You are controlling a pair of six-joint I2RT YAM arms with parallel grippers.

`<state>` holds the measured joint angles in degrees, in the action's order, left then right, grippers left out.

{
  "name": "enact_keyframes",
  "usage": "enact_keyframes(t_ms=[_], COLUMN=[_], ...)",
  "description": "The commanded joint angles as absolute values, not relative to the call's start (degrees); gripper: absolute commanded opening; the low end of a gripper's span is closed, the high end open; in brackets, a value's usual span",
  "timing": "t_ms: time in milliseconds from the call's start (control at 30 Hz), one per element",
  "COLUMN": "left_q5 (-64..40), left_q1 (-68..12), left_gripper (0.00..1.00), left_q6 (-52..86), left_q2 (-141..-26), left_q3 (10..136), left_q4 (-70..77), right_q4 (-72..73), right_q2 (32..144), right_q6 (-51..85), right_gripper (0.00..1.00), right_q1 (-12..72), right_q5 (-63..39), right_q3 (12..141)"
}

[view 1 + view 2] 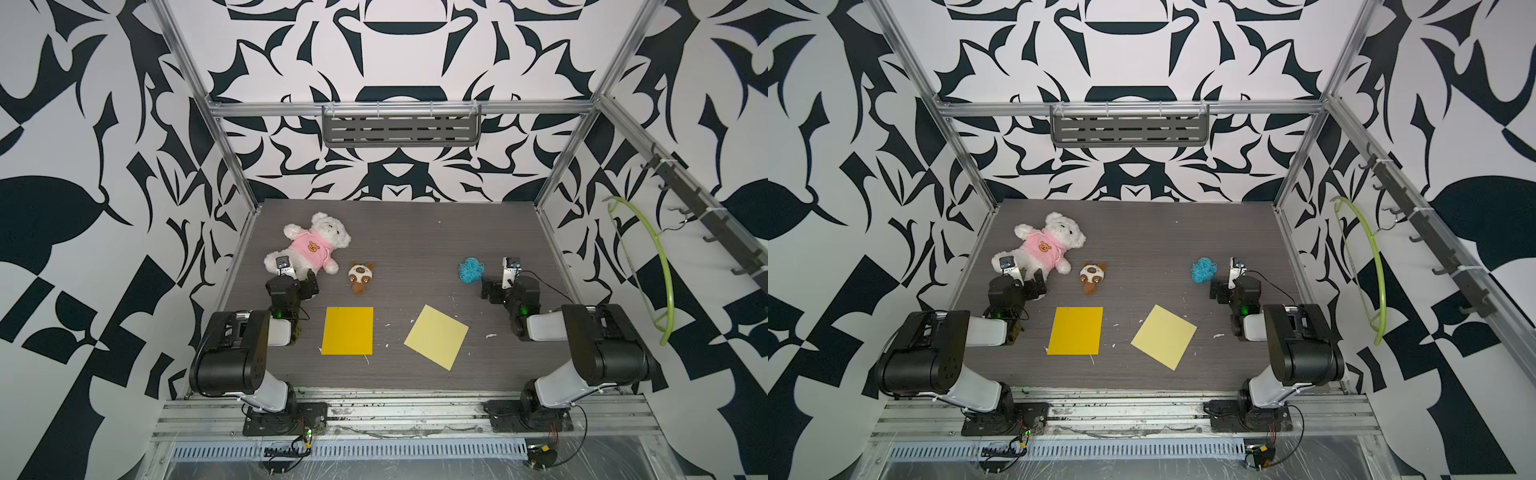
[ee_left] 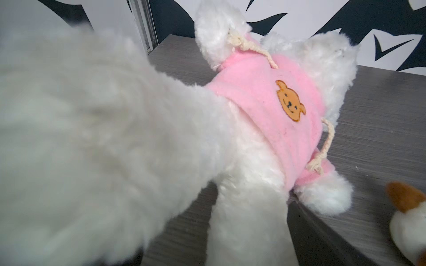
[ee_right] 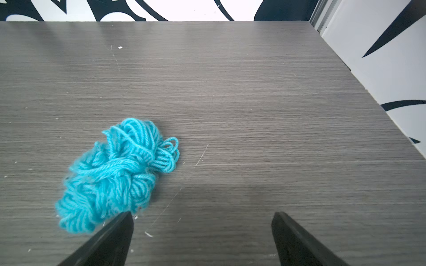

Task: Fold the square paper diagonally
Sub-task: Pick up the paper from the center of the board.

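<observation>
Two yellow square sheets lie flat on the grey table (image 1: 415, 232) between my arms in both top views. The deep yellow paper (image 1: 348, 331) lies straight, closer to my left arm. The pale yellow paper (image 1: 436, 336) is turned corner-on, closer to my right arm. My left gripper (image 1: 309, 284) is open behind the deep yellow sheet, with the teddy bear's (image 2: 265, 110) leg between its jaws; only one dark finger (image 2: 322, 235) shows past the fur. My right gripper (image 3: 202, 215) is open and empty, beside a blue yarn bundle (image 3: 117, 175).
The white teddy bear (image 1: 316, 245) in a pink shirt lies at the back left. A small brown-and-white plush (image 1: 360, 277) sits near the middle, and the yarn (image 1: 471, 270) at the right. A green hanger (image 1: 660, 266) hangs on the right wall. Small white scraps lie round the papers.
</observation>
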<state>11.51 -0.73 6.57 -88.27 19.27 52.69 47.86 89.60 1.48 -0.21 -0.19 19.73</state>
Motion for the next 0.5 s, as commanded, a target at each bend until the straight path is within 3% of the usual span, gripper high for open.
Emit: enact_keyframes(t_ms=[0, 467], left_q5=[11.43, 11.27], left_q1=[-0.88, -0.85], left_gripper=[0.99, 0.99], left_q6=[6.16, 5.81], left_q2=[-88.09, -87.89], left_q3=[20.3, 20.04], left_q4=[52.6, 53.25], right_q4=[49.42, 50.22], right_q2=[88.47, 88.31], right_q6=[1.26, 1.81], right_gripper=[1.0, 1.0], right_q1=[0.12, 0.12], right_q5=[0.22, 0.91], right_q3=[20.92, 20.62])
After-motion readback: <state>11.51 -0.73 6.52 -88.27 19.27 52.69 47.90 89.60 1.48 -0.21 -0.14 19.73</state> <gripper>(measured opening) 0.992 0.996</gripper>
